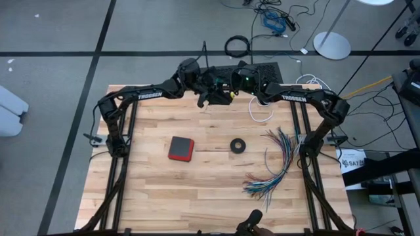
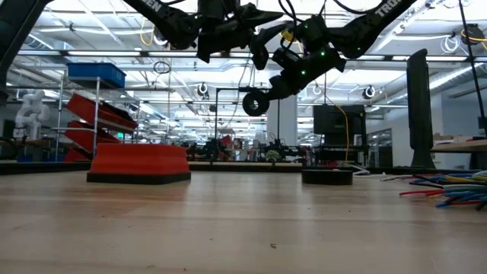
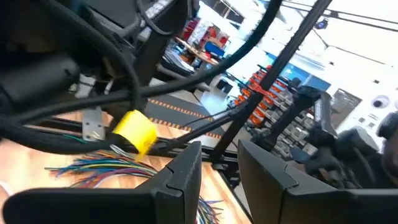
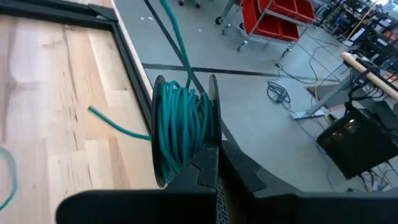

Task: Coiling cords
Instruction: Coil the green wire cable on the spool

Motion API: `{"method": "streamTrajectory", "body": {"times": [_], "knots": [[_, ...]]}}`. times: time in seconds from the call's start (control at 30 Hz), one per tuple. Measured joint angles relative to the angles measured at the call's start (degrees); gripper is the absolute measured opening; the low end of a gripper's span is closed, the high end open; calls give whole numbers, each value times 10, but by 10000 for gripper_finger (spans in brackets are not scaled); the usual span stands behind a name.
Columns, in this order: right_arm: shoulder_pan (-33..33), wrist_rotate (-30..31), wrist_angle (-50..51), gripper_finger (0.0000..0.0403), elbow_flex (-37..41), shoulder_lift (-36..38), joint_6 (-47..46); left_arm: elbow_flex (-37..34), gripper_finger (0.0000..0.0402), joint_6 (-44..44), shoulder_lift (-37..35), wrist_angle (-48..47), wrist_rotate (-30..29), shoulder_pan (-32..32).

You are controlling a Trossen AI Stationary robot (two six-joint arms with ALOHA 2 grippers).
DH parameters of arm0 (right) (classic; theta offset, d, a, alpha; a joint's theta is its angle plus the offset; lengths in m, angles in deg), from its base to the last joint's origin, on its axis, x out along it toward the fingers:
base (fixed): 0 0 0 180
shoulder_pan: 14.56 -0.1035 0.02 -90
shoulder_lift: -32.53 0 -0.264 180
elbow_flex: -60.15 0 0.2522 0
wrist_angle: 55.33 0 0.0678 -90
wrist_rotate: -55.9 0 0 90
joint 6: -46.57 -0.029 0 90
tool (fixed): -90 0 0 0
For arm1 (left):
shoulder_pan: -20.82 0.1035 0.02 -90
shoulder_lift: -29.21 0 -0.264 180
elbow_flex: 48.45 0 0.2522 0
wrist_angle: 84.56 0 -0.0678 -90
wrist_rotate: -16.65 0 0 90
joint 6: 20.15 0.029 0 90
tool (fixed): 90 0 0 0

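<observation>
Teal cord (image 4: 180, 127): you would have found it wound into a coil, pinched between the clenched fingers of the right gripper (image 4: 214, 140), with one loose end trailing over the table edge and another strand running up out of the right wrist view

Right gripper, position: held high above the far edge of the wooden table (image 1: 197, 177), meeting the left gripper (image 1: 211, 92) near the middle of that edge; in the low view (image 2: 255, 100) the coil hung dark and round below the claw, well clear of the tabletop

Left gripper: partly parted, fingers (image 3: 180, 180) apart with a gap between them; you could not tell from these views whether it grasped anything; a yellow tag (image 3: 134, 130) on a dark cable showed just beyond it

White cord (image 1: 260, 111): lay in loose loops on the table's far right part, below the right arm

Bundle of coloured wires (image 1: 275, 164): fanned out along the right side of the table

Black ring (image 1: 237, 145): flat on the table, left of the wires

Red box (image 1: 180, 148): flat on the table, left of the ring, well apart from it
</observation>
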Motion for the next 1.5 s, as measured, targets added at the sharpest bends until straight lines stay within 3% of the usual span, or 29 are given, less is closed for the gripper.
{"method": "streamTrajectory", "body": {"times": [0.17,0.37,0.6,0.87,1.13,1.5], "knots": [[12,-3,-15,0,0,0,-14,-1,112,-1,-1,-4,6,-8],[26,-3,-59,0,0,1,-15,-1,112,46,-1,-42,-44,-59],[46,1,-133,0,0,1,-39,-2,112,197,-1,-174,-185,-131],[56,-36,-221,0,0,1,-93,-2,112,321,-1,-238,-336,-198],[55,-122,-305,0,0,1,-181,-18,112,386,-1,-247,-468,-251],[50,-244,-404,0,0,1,-327,-19,112,392,4,-253,-583,-278]]}}
